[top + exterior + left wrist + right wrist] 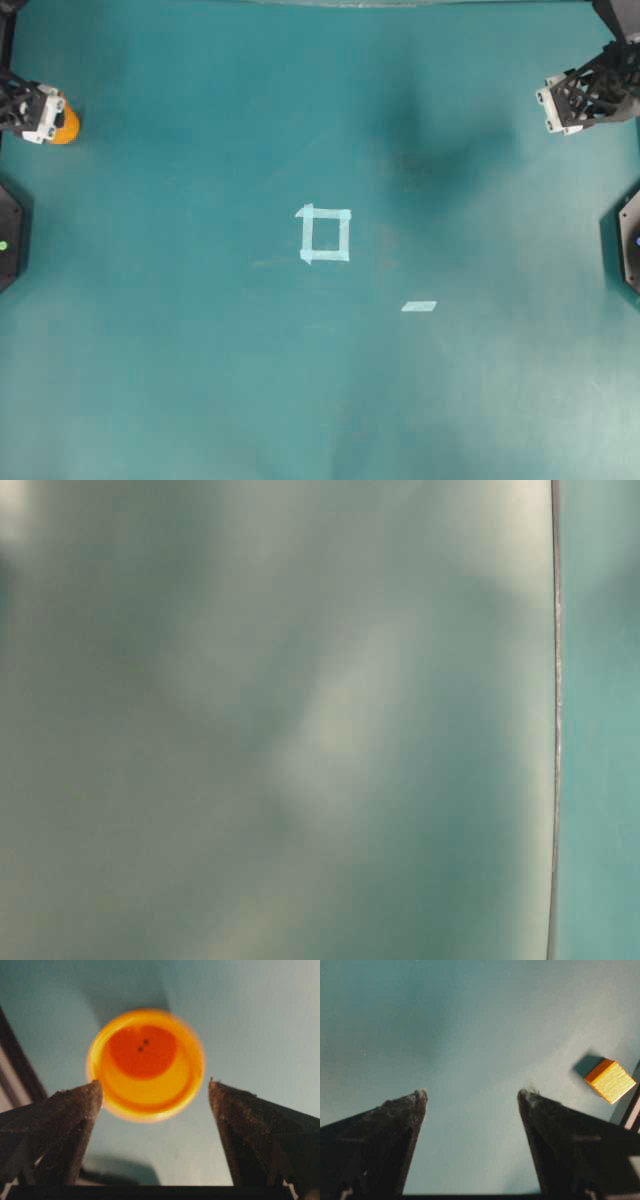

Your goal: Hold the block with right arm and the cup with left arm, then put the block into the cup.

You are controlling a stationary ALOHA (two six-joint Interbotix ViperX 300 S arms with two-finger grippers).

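Orange cup stands upright, empty; yellow block lies flat.

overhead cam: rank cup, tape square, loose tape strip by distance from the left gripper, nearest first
1. cup: at the far left edge, right at the left gripper, whose fingers stand open.
2. tape square: around the middle of the table, well to the gripper's right.
3. tape strip: beyond the square, further right and lower in the view.
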